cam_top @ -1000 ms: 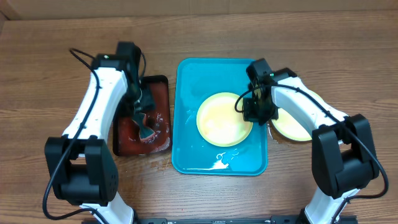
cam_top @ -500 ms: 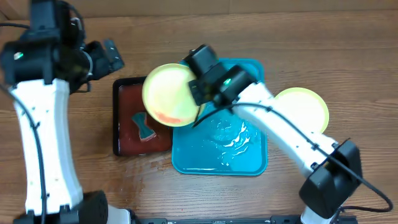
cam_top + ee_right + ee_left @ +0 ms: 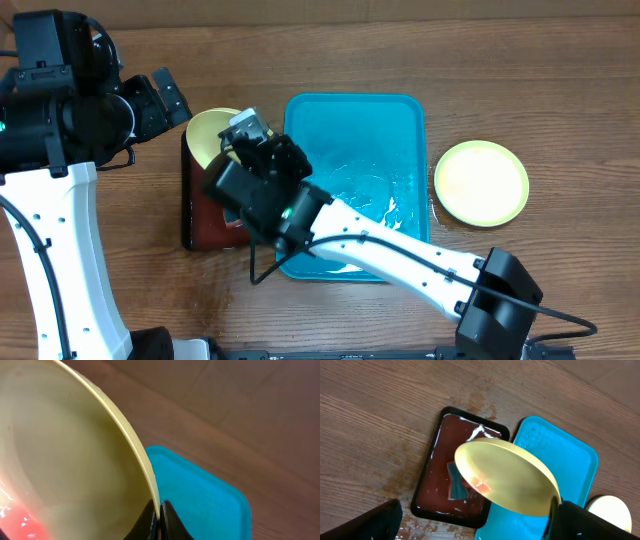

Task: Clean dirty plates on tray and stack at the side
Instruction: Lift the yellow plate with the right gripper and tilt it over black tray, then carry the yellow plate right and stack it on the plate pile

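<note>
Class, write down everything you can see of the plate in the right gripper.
The plate is round, plastic-looking, with a yellow-green rim, a pale centre and a red-orange smear near one edge. It is tilted, lifted above the black tray, its rim pinched between the jaws of the right gripper; nothing else touches it.

Upper half of the large turquoise rectangular plastic tray lies open, reachable from the frame's top edge. The white right arm slants across its lower left. The tilted yellow-green round plastic plate, pinched in the right gripper, hangs over the small black plastic tray, blocking it from above.
</note>
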